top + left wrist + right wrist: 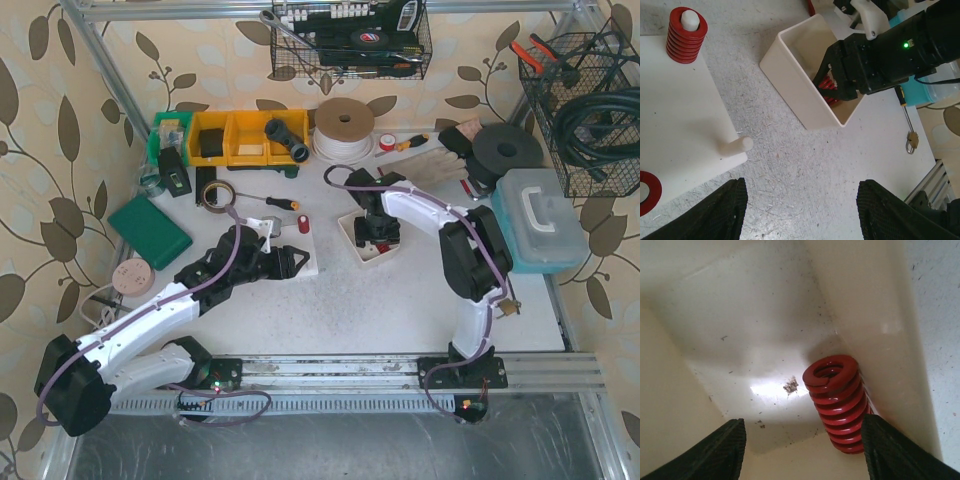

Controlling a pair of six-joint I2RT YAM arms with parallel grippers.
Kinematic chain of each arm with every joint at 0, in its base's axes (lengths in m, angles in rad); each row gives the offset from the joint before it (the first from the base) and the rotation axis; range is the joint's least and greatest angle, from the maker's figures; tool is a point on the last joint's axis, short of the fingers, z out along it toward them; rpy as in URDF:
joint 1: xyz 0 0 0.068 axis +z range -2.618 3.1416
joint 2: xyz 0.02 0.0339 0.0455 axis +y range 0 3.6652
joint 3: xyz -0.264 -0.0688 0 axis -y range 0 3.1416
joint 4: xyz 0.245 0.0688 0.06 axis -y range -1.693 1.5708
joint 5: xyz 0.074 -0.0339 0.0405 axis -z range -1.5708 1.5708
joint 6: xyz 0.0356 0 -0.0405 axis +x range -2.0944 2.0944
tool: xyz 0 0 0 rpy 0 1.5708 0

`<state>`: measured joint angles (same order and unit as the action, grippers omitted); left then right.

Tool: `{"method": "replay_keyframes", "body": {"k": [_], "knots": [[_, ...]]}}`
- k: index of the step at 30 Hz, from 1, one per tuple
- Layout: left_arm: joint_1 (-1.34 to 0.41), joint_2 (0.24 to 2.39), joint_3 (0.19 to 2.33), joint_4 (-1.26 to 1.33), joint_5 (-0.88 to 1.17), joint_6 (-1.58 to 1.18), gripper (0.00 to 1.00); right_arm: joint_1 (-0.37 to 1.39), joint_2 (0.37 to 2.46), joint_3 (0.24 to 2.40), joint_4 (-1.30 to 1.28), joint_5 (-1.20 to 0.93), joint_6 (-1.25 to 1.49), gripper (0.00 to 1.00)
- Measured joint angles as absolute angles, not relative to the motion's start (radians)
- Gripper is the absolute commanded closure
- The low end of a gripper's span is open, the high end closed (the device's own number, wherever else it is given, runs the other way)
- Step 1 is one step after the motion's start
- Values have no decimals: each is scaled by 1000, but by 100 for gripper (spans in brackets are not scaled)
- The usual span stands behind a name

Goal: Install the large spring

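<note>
A large red spring (836, 400) leans against the right wall inside a white bin (765, 315). My right gripper (802, 450) is open and down in the bin, its right finger next to the spring. The left wrist view shows the bin (795, 85) and the spring (827, 88) between the right gripper's fingers. A white base plate (675, 115) carries a red spring on a peg (686, 35), an empty peg (737, 146) and a red ring (645, 190). My left gripper (802, 210) is open and empty, above the plate.
A padlock with key (911, 140) lies right of the bin. A teal case (540, 220) stands at the right, a green box (150, 230) at the left. A tape roll (217, 193), a screwdriver (280, 202) and yellow bins (245, 137) are behind.
</note>
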<state>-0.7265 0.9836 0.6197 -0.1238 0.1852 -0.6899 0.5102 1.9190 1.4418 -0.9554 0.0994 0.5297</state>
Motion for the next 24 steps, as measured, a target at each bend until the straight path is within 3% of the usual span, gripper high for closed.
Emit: {"method": "replay_keyframes", "body": {"k": [17,24], "knots": [[-727,997,620,-121,185,-691,36,550,2084,1588,-1076,220,429,38],[-727,1001,620,-120,184,-691,36,550,2112,1591,-1052,204,430,65]]}}
